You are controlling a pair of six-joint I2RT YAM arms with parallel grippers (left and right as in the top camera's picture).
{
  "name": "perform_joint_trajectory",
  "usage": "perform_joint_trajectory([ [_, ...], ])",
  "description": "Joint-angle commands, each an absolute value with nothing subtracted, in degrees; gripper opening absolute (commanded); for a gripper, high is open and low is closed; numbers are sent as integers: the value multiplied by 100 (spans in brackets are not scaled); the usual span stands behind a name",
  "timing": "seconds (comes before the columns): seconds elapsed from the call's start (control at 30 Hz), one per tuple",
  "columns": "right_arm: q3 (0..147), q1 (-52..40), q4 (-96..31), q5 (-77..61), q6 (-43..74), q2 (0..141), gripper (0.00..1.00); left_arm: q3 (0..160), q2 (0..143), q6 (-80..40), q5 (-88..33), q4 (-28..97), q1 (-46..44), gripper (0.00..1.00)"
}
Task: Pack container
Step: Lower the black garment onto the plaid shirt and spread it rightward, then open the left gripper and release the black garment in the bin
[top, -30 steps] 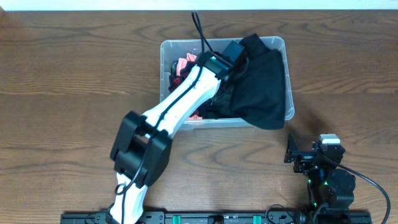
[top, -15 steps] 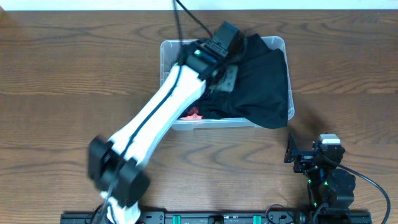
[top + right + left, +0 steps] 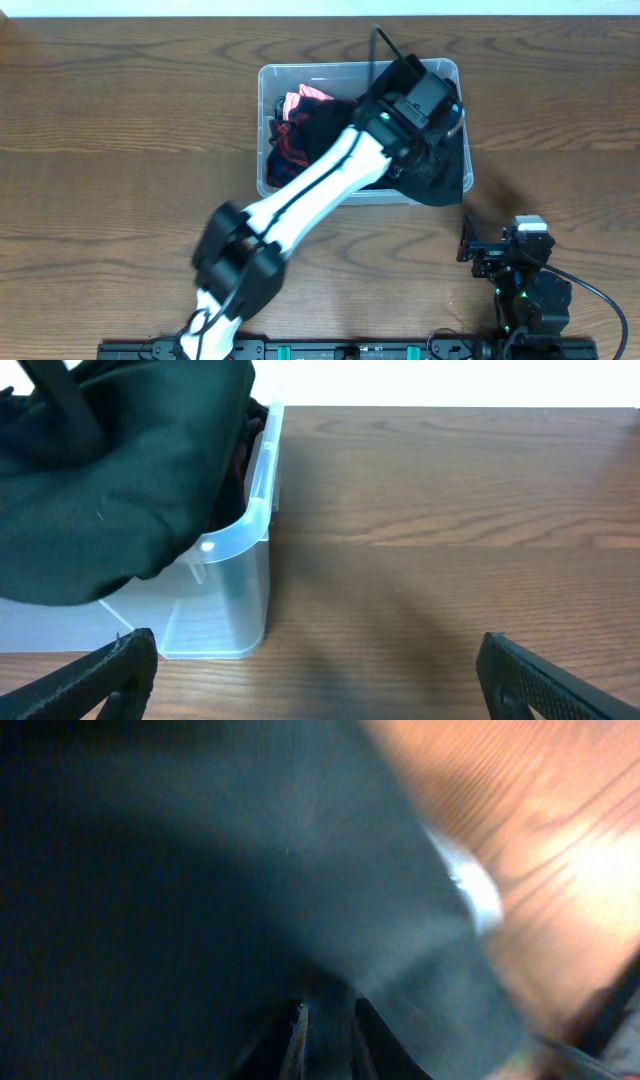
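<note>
The clear plastic container (image 3: 300, 68) stands at the back middle of the table and holds clothes. A black cloth (image 3: 455, 170) hangs over its front rim. My left gripper (image 3: 436, 122) reaches over the container's right end. In the left wrist view its fingers (image 3: 330, 1040) are nearly closed, with the black cloth (image 3: 250, 870) beyond them. My right gripper (image 3: 478, 248) rests open and empty at the front right. The right wrist view shows its open jaws (image 3: 320, 670), the container's corner (image 3: 262, 480) and the overhanging black cloth (image 3: 120, 490).
Red and pink garments (image 3: 292, 108) lie in the left half of the container. The left arm's white link (image 3: 310, 185) crosses the container's front wall. Bare wooden table (image 3: 120, 150) lies left of the container and also right of it (image 3: 450, 510).
My left arm has swung from the container's middle and back to its right end. The black cloth still hangs over the rim, and the red and pink garments are now uncovered. The right arm has not moved.
</note>
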State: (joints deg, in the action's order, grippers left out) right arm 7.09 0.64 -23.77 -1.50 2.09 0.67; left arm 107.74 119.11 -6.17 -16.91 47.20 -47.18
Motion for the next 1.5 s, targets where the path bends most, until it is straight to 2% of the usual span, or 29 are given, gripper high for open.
perform_joint_trajectory([
  [0.0, 696, 110, -2379, -154, 121, 32, 99, 10735, 12226, -364, -1809, 4556, -4661, 17],
  [0.13, 696, 110, -2379, -154, 121, 32, 99, 10735, 12372, -495, -1024, 4268, -4598, 17],
  [0.2, 696, 110, -2379, -154, 121, 32, 99, 10746, 12366, -499, -762, 4235, -4593, 22],
  [0.43, 696, 110, -2379, -154, 121, 32, 99, 11159, 11898, -718, -980, 4840, -4600, 24],
  [0.5, 696, 110, -2379, -154, 121, 32, 99, 11251, 11583, -714, -958, 4825, -4600, 28],
  [0.6, 696, 110, -2379, -154, 121, 34, 99, 11264, 11198, -537, -869, 4473, -4593, 33],
  [0.73, 696, 110, -2379, -154, 121, 34, 99, 11255, 11153, -292, -110, 3905, -4565, 37],
  [0.97, 696, 110, -2379, -154, 121, 32, 99, 11166, 11885, -150, -163, 3210, -4230, 37],
  [1.3, 696, 110, -2379, -154, 121, 32, 99, 11166, 13268, -150, -569, 3607, -3929, 36],
  [1.47, 696, 110, -2379, -154, 121, 32, 99, 11168, 13170, -152, -683, 4038, -3933, 27],
])
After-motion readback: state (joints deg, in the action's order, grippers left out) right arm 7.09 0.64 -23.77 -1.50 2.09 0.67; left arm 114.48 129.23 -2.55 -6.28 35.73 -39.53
